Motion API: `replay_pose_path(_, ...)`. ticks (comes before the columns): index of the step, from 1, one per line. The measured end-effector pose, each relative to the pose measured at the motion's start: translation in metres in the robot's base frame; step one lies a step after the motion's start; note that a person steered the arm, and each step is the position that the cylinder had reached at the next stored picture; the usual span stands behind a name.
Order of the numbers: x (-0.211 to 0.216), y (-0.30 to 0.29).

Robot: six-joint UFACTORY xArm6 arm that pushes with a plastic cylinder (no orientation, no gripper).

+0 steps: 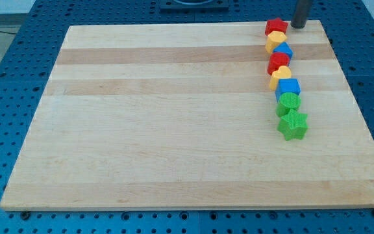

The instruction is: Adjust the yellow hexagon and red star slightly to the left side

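Camera view: my tip (299, 26) rests at the table (174, 130) top's far right corner, holding nothing, being a bare rod. The red star (276, 27) sits just to its left, with the yellow hexagon (276, 40) touching below it, heading a column of blocks along the right edge.

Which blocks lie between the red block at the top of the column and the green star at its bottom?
In the camera view, between the top red block and the green star lie six blocks: yellow, blue, red, yellow, blue, green.
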State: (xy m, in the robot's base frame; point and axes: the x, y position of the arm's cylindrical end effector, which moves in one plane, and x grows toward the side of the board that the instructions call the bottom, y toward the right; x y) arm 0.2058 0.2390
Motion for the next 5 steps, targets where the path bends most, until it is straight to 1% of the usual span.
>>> replay_pose_path(5, 0.006, -0.020)
